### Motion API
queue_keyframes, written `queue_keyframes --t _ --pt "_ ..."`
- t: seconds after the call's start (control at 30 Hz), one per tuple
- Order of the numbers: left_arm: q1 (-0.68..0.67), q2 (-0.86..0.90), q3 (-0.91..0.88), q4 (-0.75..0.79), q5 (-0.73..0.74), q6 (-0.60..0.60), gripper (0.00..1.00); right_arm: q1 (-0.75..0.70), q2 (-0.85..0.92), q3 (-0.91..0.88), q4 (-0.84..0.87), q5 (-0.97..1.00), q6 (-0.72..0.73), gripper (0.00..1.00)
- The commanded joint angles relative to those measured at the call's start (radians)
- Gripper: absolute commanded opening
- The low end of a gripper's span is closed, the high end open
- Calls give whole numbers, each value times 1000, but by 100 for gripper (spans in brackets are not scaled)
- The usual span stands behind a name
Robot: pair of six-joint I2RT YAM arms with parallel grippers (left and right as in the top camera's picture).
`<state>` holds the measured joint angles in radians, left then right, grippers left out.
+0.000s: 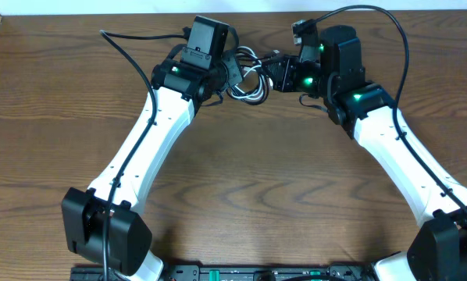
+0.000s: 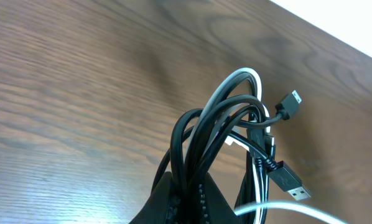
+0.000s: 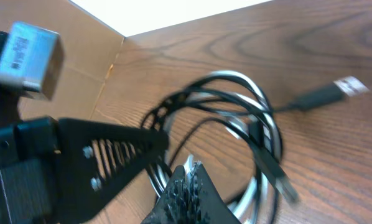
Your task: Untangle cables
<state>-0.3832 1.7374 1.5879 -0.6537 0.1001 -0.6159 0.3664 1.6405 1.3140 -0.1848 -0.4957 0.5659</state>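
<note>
Cables (image 1: 247, 84) sit in one tangled bunch near the far edge of the brown table (image 1: 241, 187), right between the two grippers. I count two cables: one black cable (image 2: 201, 134) and one white cable (image 2: 243, 76). They loop round and round each other, so the black loops cross over the white one many times. I cannot tell if the bunch touches the table.

Two plugs stick out of the bunch. The upper plug (image 2: 290, 102) points up and to the side. The lower plug (image 2: 292, 184) has a shiny metal tip.

Two white robot arms reach in, the left arm (image 1: 151, 148) and the right arm (image 1: 409, 156).

The left gripper (image 2: 185, 186) is squeezed tight on the cables. Black loops go down between its dark fingers and come out on top.

The right gripper (image 3: 187, 177) has its two fingers pressed together, with no gap between them. Its tips are right at the near edge of the bunch. I cannot tell if a strand is caught between them.
</note>
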Motion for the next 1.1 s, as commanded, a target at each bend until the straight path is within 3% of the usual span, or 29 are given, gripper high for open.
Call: queue_keyframes --t 0.0,0.2,0.53,0.73,0.77,0.8,0.87,1.07 --pt "1 -13 2 1 148 40 7 21 -8 14 12 73 6 1" --pt "1 -14 2 19 281 35 7 89 34 14 13 150 6 1" --pt "44 -27 2 33 316 -67 8 95 92 14 -49 164 32 1" --pt "87 -30 2 123 488 -122 8 97 99 14 -72 169 24 1" --pt "93 -30 2 137 500 -130 8 97 99 14 -76 169 19 5" --pt "100 -30 2 148 502 -146 8 97 99 14 -80 169 11 20" --pt "112 -30 2 156 501 -149 7 90 99 14 -75 167 12 40" --pt "128 -30 2 155 423 -149 7 32 79 14 -14 45 16 56"
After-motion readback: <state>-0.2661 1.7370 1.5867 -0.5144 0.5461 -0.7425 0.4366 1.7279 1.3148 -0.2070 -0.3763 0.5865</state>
